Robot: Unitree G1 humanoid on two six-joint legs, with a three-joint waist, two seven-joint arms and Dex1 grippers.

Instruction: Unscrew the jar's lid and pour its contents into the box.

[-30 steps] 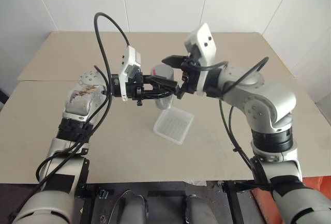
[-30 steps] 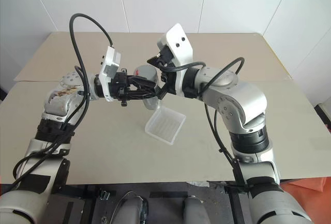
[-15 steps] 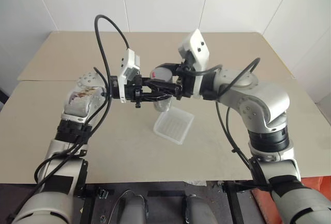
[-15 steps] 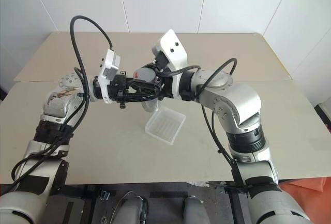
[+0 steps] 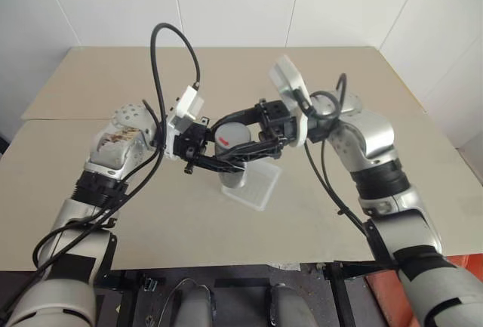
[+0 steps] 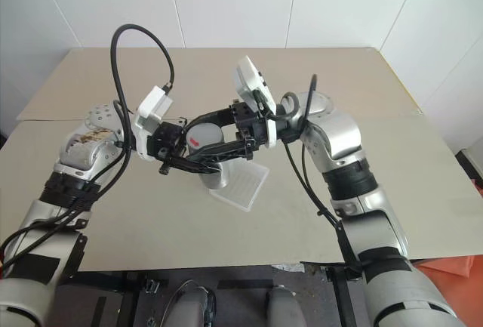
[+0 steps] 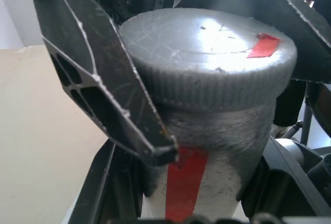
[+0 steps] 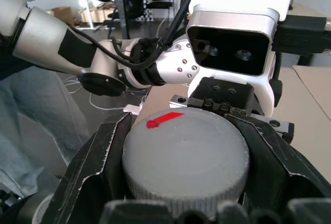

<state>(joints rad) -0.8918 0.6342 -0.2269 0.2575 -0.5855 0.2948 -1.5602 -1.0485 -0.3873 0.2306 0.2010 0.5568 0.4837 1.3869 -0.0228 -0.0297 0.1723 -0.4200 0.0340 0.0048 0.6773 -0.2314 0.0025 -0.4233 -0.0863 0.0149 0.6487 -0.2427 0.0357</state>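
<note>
Now L hand (image 5: 230, 162) grips jar (image 7: 207, 182); R hand (image 5: 240, 132) clamps lid (image 8: 183, 157) rim.

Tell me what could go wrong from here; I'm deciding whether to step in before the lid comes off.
1. The jar is held in the air by the left gripper while the right gripper clamps the lid; if the left grip is weak, the jar may turn with the lid rather than unscrew.
2. The jar hangs near the edge of the box, not over its middle; contents freed early could land on the table.
</note>
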